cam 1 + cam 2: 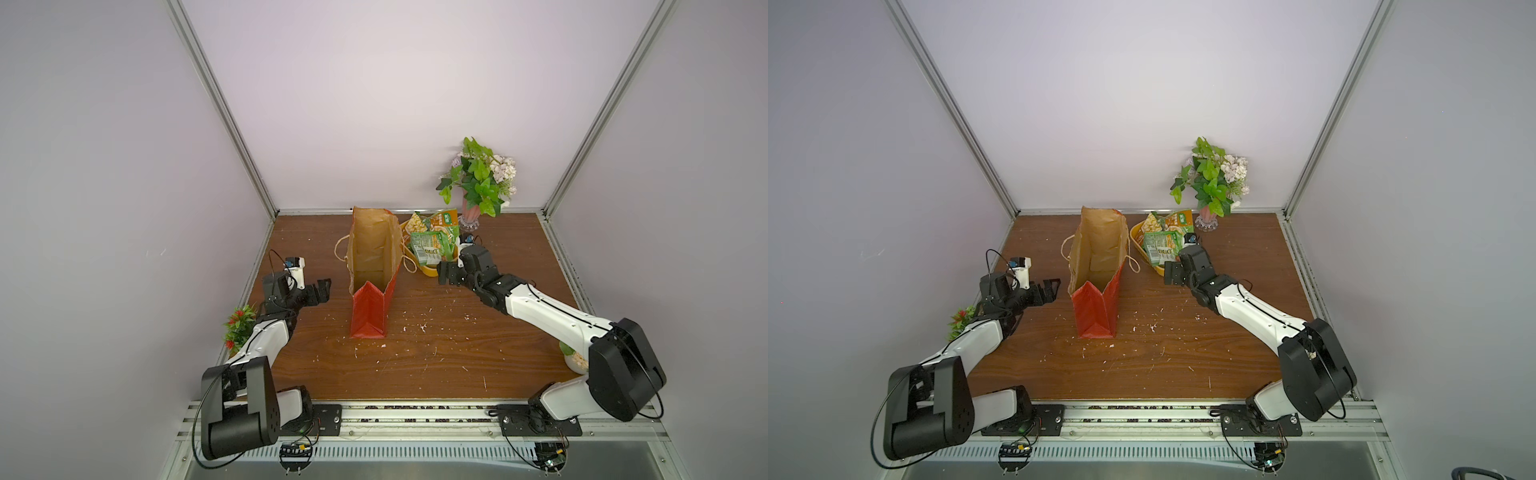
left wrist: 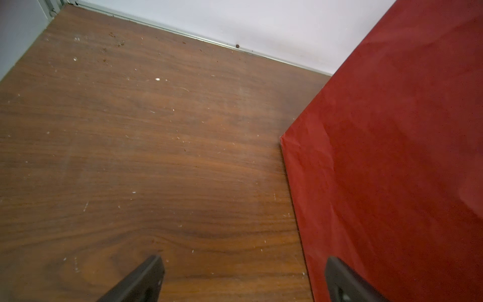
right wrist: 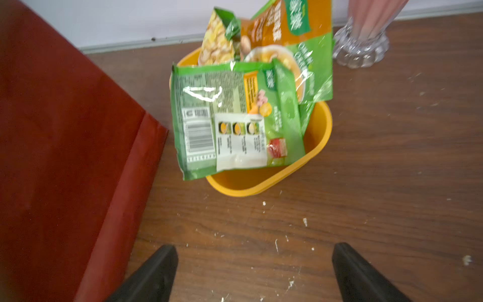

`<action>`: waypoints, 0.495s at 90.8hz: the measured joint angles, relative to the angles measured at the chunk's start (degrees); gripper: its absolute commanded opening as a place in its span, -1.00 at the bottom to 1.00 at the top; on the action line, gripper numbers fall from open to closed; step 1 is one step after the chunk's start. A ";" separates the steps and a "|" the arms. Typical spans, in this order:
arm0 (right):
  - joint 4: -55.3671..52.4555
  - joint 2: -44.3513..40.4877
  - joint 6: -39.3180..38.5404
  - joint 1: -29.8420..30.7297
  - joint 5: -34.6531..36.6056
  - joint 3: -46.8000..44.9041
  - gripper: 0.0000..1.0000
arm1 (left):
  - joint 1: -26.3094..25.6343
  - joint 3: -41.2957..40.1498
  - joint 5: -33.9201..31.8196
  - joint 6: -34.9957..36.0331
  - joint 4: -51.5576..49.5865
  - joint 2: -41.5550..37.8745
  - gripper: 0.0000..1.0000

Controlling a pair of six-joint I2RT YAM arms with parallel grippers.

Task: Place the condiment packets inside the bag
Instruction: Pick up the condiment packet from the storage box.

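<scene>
A red paper bag (image 1: 370,266) stands upright and open-mouthed near the middle of a scuffed wooden table (image 1: 457,353), its brown inside showing no packet in both top views. The condiment packets (image 3: 235,117), green and orange pouches, lie heaped in a yellow tray (image 3: 321,125) just beside the bag on the robot's right, the front one overhanging the tray's rim. The right gripper (image 3: 254,272) hovers near the tray, its jaws apart with only bare table between them. Across the bag, the left gripper (image 2: 244,272) waits close to the red side wall, jaws spread wide and holding nothing. A vase of flowers (image 1: 478,183) stands behind the tray.
</scene>
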 measured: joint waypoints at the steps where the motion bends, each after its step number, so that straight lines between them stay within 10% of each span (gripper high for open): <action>1: 1.33 0.04 -0.22 0.04 -0.22 -0.87 0.88 | 0.04 -0.09 0.09 0.00 0.17 0.17 0.98; 45: 25.14 16.06 -8.39 3.48 0.33 0.87 0.87 | 2.34 -0.87 2.75 0.11 4.85 3.63 0.99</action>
